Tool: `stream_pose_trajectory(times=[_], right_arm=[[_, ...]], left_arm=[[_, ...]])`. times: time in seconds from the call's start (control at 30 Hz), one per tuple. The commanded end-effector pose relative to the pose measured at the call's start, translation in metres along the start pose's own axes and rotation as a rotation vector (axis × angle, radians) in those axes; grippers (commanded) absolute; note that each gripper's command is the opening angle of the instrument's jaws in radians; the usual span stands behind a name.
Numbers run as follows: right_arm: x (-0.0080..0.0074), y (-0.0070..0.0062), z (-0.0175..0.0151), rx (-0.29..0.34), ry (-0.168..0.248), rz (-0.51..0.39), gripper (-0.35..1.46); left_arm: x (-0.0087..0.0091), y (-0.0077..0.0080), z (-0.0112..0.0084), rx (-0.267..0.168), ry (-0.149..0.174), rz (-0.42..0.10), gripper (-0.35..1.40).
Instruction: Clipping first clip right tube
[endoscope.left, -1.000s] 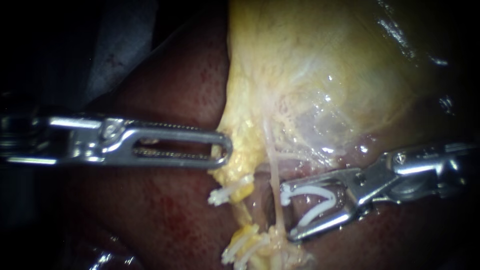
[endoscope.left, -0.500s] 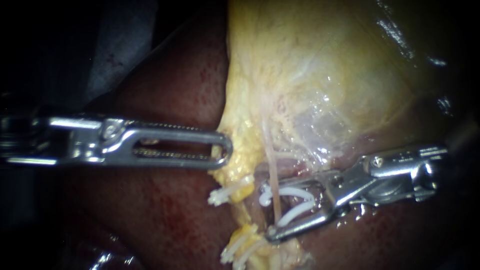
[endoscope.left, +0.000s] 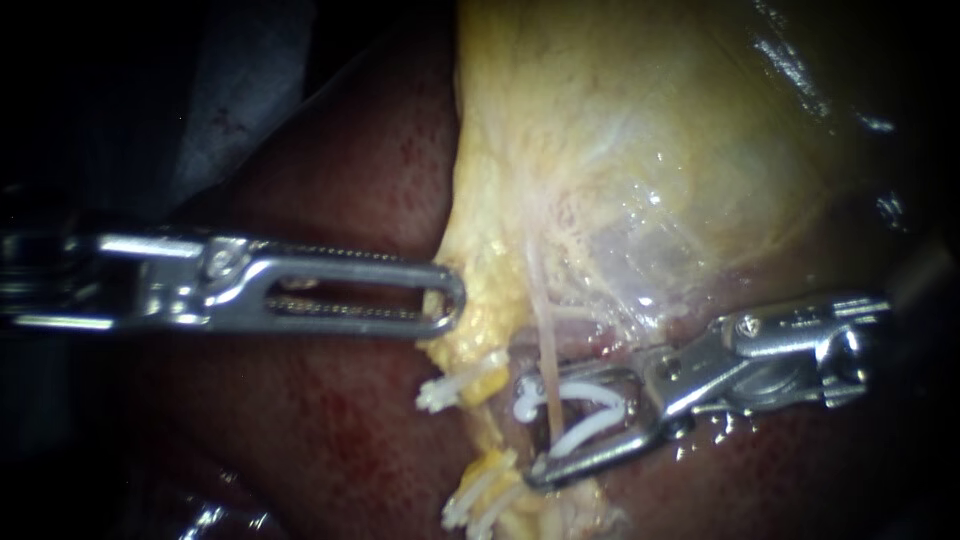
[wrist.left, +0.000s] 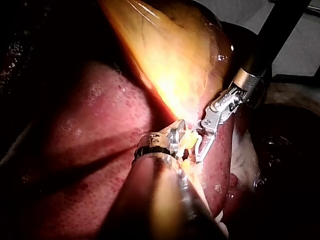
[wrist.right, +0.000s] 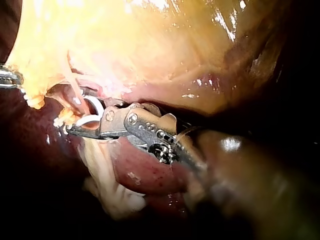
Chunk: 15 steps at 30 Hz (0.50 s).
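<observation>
My right instrument (endoscope.left: 528, 430) comes in from the right, its jaws spread around a white clip (endoscope.left: 590, 395) that they hold. The clip's two legs straddle a thin pale tube (endoscope.left: 548, 350) running down from the gallbladder (endoscope.left: 620, 150); this is the right one of two strands. In the right wrist view the same clip (wrist.right: 93, 107) sits across the tube (wrist.right: 74, 90), ahead of the right instrument (wrist.right: 80, 119). My left instrument (endoscope.left: 445, 298) lies level from the left, jaws shut on the gallbladder's yellow edge.
Dark red liver (endoscope.left: 340, 420) lies beneath everything. A white clip (endoscope.left: 445, 390) sits on the yellow strand to the left of the tube, and several more white clips (endoscope.left: 480, 500) lie lower down. Yellow fat borders the gallbladder's lower edge.
My right instrument has slid left with its clip; the tube, at the clip's mouth before, now lies well between the clip's legs. The left instrument has not moved.
</observation>
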Motion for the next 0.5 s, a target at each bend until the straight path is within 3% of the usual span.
stream_pose_trajectory(times=[0.03,0.5], right_arm=[[0.0001,0.0000,0.0000,0.002,-0.001,-0.001,0.44],[-0.0002,0.0000,0.0003,0.007,-0.005,0.000,0.43]], left_arm=[[0.0000,0.0000,0.0000,0.000,0.000,0.000,-0.35],[0.0000,0.0000,0.0000,0.000,0.000,0.000,-0.35]])
